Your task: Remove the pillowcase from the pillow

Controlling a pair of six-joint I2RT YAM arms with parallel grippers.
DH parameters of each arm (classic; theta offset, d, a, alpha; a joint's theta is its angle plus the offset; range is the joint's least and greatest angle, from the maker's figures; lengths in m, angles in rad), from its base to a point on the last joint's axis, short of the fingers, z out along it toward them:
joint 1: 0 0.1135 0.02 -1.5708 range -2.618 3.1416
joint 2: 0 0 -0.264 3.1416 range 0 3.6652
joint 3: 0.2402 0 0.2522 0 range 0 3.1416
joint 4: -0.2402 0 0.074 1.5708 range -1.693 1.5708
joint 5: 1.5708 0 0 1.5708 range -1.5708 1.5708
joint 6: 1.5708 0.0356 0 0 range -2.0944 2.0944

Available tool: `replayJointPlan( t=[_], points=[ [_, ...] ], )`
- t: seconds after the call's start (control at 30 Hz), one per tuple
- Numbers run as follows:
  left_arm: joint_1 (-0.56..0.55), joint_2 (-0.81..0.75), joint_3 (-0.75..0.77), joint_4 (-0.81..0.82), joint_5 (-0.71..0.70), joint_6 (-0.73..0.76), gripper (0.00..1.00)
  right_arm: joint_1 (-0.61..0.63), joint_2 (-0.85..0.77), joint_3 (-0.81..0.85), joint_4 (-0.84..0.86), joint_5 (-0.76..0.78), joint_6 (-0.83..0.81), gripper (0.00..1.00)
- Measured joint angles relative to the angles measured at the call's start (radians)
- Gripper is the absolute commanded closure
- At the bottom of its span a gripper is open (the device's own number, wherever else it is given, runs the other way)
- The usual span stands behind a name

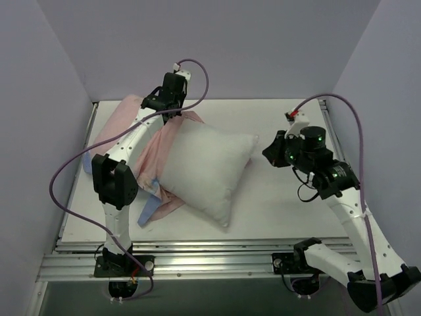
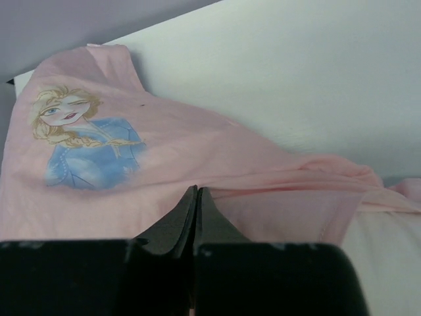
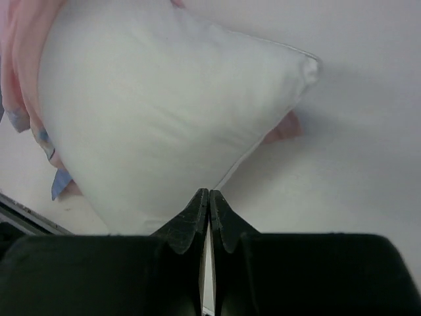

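Where lilac walls (image 1: 230, 46) enclose the white table (image 1: 283, 197), pillow (image 1: 204, 168) overlaps pillowcase (image 1: 156, 155) — left hand (image 2: 195, 191), right hand (image 3: 208, 193) both pressed together.

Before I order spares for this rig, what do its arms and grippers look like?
The left arm and right arm have white links and black joint housings. A purple cable loops along each. Green lights glow on the right wrist. The left gripper and right gripper have black, tapered fingers.

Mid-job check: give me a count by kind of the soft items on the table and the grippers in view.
pillow: 1
pillowcase: 1
grippers: 2 (left gripper, right gripper)
Total: 4
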Motion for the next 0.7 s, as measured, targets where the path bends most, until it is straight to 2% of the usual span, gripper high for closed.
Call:
replayJointPlan(
  t=[0.17, 0.3, 0.33, 0.43, 0.47, 0.5, 0.53, 0.67, 0.7],
  points=[
    [0.058, 0.071, 0.04, 0.011, -0.1, -0.019, 0.98, -0.027, -0.047, 0.244, -0.113, 0.08, -0.016, 1.0],
    [0.092, 0.094, 0.055, 0.012, -0.095, -0.047, 0.98, -0.027, -0.076, 0.291, -0.134, 0.088, -0.037, 1.0],
    [0.092, 0.09, 0.046, 0.025, -0.083, -0.05, 0.98, -0.027, -0.078, 0.272, -0.126, 0.078, -0.033, 0.88],
    [0.066, 0.056, -0.023, 0.078, -0.051, -0.05, 0.98, -0.027, -0.052, 0.164, -0.083, 0.034, 0.004, 0.64],
    [0.052, 0.042, -0.05, 0.093, -0.042, -0.045, 0.98, -0.027, -0.035, 0.122, -0.062, 0.019, 0.017, 0.44],
    [0.037, 0.03, -0.073, 0.106, -0.031, -0.041, 0.98, -0.027, -0.014, 0.087, -0.049, 0.006, 0.035, 0.35],
    [0.022, 0.017, -0.095, 0.116, -0.02, -0.036, 0.98, -0.027, 0.019, 0.061, -0.035, -0.004, 0.049, 0.21],
    [-0.03, -0.037, -0.168, 0.166, 0.034, -0.018, 0.98, -0.029, 0.161, 0.017, 0.033, -0.016, 0.09, 0.02],
    [-0.038, -0.051, -0.183, 0.174, 0.05, -0.016, 0.98, -0.034, 0.194, 0.017, 0.058, -0.016, 0.102, 0.01]
  ],
)
